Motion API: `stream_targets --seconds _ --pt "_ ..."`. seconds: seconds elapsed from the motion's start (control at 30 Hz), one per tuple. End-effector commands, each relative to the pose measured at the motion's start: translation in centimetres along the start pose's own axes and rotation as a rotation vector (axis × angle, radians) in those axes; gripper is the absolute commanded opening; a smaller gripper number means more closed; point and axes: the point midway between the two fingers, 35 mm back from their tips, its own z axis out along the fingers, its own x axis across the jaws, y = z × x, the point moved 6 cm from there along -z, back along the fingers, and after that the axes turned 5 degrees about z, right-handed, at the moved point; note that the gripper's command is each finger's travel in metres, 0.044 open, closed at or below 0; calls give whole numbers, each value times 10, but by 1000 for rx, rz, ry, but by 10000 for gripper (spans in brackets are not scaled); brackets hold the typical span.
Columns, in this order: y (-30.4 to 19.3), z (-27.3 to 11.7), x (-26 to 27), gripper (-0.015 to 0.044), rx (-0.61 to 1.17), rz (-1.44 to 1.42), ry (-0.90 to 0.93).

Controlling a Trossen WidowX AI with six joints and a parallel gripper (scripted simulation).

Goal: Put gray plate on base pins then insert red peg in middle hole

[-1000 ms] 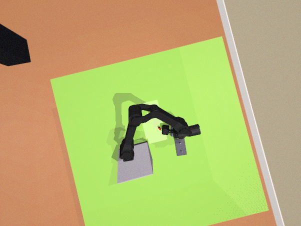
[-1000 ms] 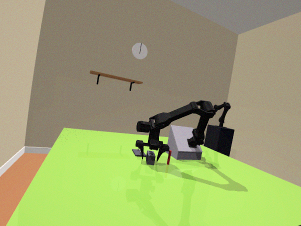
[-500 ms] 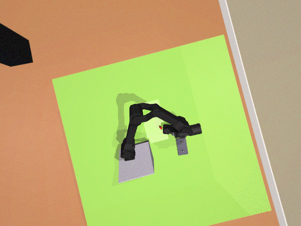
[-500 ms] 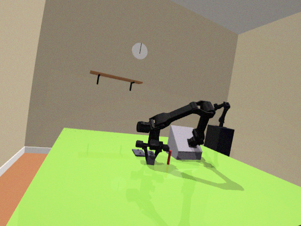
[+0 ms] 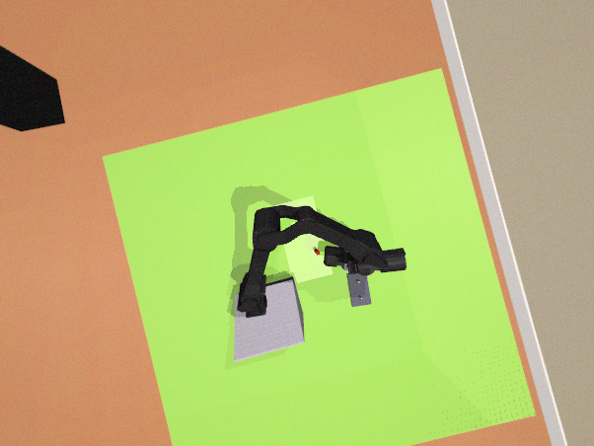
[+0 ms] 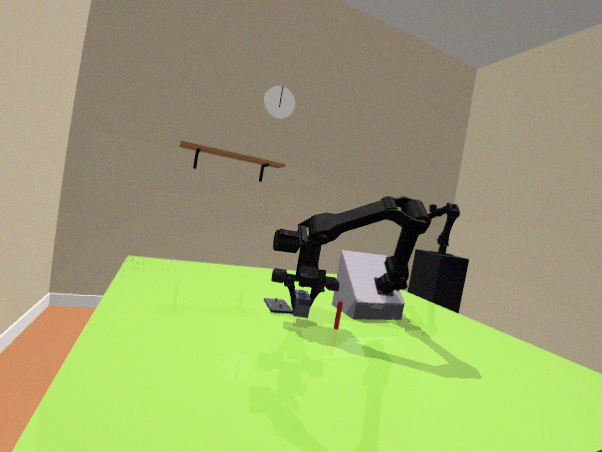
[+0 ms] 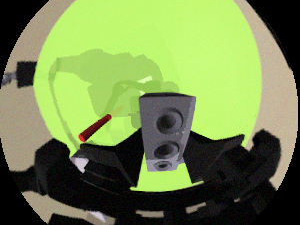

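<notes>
Gripper Clamps Gray Plate Near Pinned Base

The gripper (image 5: 351,266) (image 6: 302,295) (image 7: 159,127) grips the thick gray plate (image 6: 301,304) (image 7: 167,126), just beside the base (image 5: 359,290) (image 6: 278,305). Only the wrist view shows three round openings in its face. From above, the arm largely hides it; the base's two pins show there. The red peg (image 5: 317,251) (image 6: 338,315) (image 7: 95,128) stands upright on the counter (image 5: 207,178) (image 6: 200,400) (image 7: 215,54).
</notes>
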Motion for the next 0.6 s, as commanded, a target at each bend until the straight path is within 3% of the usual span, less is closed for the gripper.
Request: stream_targets --seconds 0.0,0.57 --pt "0 -15 -1 0 5 -2 -8" --pt "1 -68 2 0 4 -7 -4"
